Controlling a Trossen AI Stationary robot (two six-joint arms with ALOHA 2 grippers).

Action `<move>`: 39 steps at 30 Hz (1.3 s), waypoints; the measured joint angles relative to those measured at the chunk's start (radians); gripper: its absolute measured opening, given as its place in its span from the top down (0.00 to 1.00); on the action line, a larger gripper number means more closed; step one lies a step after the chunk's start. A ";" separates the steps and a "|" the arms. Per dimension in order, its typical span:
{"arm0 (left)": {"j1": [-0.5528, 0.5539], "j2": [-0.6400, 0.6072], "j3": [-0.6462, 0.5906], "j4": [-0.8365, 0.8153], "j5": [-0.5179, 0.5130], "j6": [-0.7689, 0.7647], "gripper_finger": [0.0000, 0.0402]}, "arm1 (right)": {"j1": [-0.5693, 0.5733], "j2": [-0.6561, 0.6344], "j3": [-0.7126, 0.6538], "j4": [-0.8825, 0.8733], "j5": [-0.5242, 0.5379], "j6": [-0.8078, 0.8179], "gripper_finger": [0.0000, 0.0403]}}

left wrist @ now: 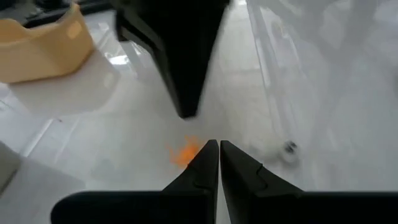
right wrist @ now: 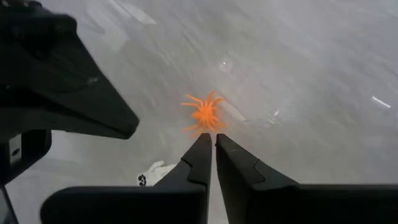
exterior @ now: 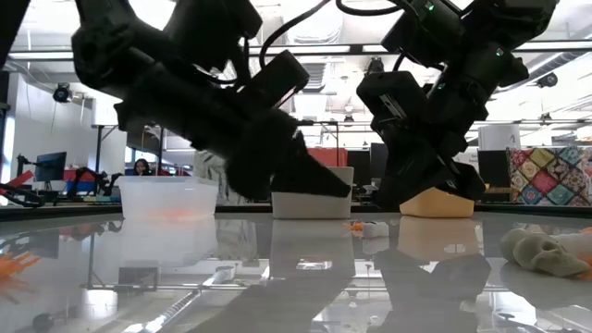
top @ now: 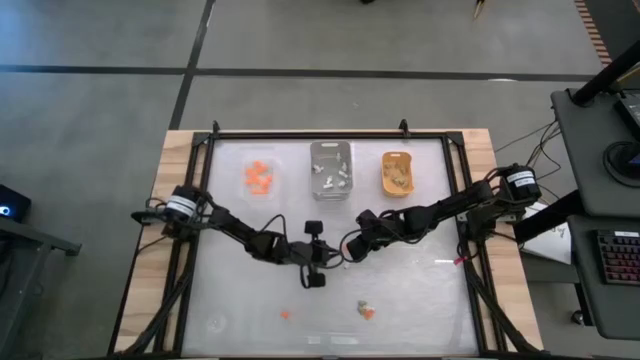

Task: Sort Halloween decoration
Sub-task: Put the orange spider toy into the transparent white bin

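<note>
Both grippers meet over the table's middle, probably because some loose trinkets lie there. The left gripper (left wrist: pixel 218 149) and the right gripper (right wrist: pixel 214 142) are fully closed and hold nothing. A soft-looking orange spider (right wrist: pixel 204 114) with thin legs lies on the glossy table (top: pixel 420 290), just beyond the right fingertips.

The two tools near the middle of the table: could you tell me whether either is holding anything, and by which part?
Nothing is held. The left tool and the right tool are both shut with empty tips; the orange spider lies loose on the table beyond the right one.
</note>
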 joint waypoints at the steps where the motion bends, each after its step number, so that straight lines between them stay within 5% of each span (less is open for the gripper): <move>1: 0.008 0.000 0.000 0.009 0.001 0.000 1.00 | 0.000 0.000 0.000 0.000 0.000 0.000 0.95; 20: 0.064 0.000 -0.018 0.017 0.084 0.000 1.00 | 0.008 0.001 0.000 0.008 0.054 -0.007 0.55; 39: 0.066 0.061 -0.023 0.117 0.084 -0.027 1.00 | 0.011 0.001 0.000 0.038 0.055 -0.019 0.51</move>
